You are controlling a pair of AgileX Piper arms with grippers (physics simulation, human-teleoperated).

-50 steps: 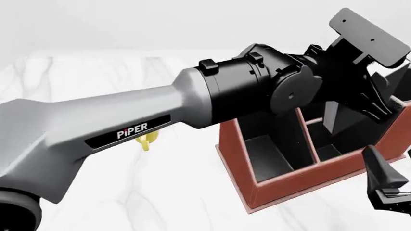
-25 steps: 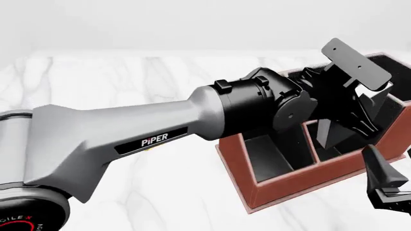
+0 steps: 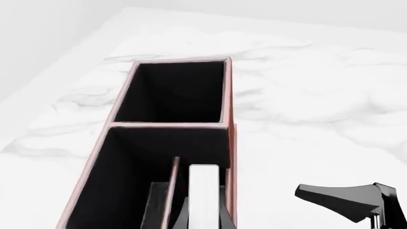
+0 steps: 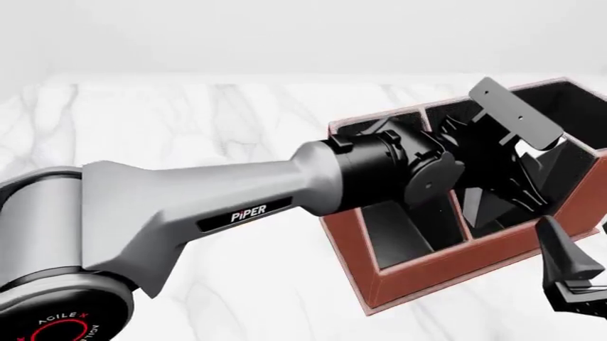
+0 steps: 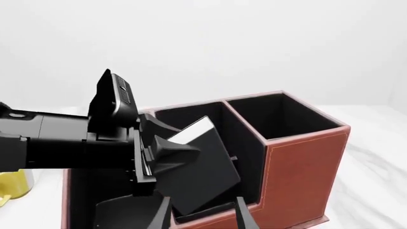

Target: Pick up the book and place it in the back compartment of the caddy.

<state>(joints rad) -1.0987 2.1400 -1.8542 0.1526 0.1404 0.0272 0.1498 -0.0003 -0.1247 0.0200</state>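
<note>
Since 0.5 s ago the left gripper (image 4: 517, 186) has sunk lower into the caddy (image 4: 446, 263). Left wrist view: book's (image 3: 205, 191) page edges beside a divider. Right wrist view: left jaws clamp the tilted book (image 5: 203, 167); its corner could snag. The right gripper (image 4: 569, 280): cannot tell.

A white marble-patterned table (image 4: 190, 128) with faint grey veins carried everything. The reddish-brown caddy (image 4: 446, 266) stood directly on it toward the right side. A yellow mug (image 5: 11, 188) also rested on the tabletop, beside the caddy, only partly visible in the right wrist view.
</note>
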